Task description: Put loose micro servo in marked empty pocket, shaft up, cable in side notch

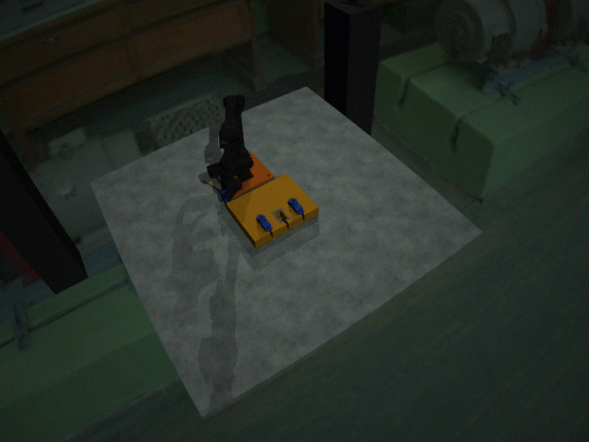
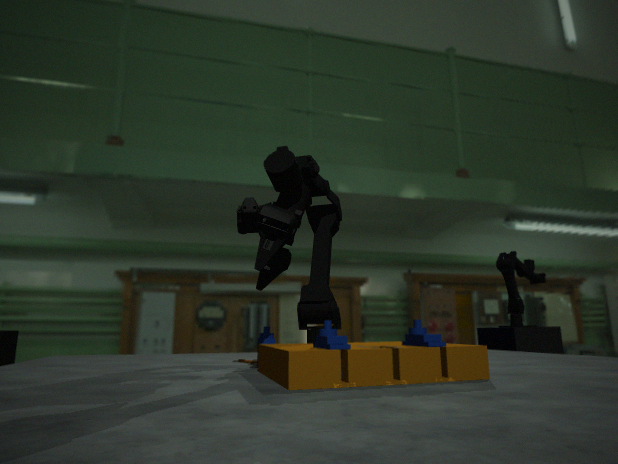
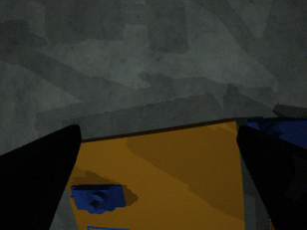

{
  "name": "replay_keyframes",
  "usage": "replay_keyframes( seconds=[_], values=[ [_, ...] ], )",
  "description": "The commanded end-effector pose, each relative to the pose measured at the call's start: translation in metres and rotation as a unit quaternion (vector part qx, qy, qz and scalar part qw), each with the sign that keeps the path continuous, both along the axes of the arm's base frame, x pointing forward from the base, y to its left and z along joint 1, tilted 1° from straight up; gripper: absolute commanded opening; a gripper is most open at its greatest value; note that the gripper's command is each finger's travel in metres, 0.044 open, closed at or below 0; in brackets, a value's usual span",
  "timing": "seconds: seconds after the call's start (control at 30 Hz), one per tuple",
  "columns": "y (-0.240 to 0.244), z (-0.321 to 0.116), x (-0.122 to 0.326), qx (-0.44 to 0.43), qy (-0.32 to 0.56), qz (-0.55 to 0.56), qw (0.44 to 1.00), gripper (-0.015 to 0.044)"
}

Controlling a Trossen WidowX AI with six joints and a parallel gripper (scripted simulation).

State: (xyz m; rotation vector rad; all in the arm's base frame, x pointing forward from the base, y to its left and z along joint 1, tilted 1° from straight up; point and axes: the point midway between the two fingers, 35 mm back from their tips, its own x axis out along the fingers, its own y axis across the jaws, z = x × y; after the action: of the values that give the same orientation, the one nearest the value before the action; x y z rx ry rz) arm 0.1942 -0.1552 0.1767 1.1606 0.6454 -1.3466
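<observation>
The loose blue servo [image 1: 224, 194] [image 2: 266, 335] [image 3: 283, 129] lies beside the deck's back left corner, with its orange-brown cable [image 1: 211, 184] [image 2: 245, 361] stretching away. In the wrist view it is partly hidden behind the right finger. My gripper [image 2: 258, 279] [image 3: 160, 133] is open and empty, above the table near that corner; in the top view the arm hides most of it. The empty pocket [image 1: 281, 215] sits in the yellow deck [image 1: 267, 195] [image 2: 315, 367] [image 3: 174, 158] between two seated servos; only part of its blue outline [image 3: 105, 228] shows in the wrist view.
The seated servos [image 1: 264, 223] [image 1: 295, 206] [image 2: 331, 341] [image 2: 424, 338] stand up from the deck; one seated servo [image 3: 98, 198] shows in the wrist view. An orange base plate [image 1: 259, 173] lies behind the deck, under the arm. All stand on the grey table [image 1: 334, 286] [image 2: 150, 425].
</observation>
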Motion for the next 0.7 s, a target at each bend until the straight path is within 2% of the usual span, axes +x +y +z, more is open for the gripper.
replay_keyframes(
  seconds=[0.0,0.33,0.67],
  values=[
    [-0.001,-0.007,-0.013,0.022,-0.007,-0.051,0.998,0.0440],
    [-0.004,-0.022,-0.043,0.078,-0.024,-0.200,0.976,0.0440],
    [-0.001,-0.037,-0.070,0.128,-0.040,-0.349,0.928,0.0440]
  ],
)
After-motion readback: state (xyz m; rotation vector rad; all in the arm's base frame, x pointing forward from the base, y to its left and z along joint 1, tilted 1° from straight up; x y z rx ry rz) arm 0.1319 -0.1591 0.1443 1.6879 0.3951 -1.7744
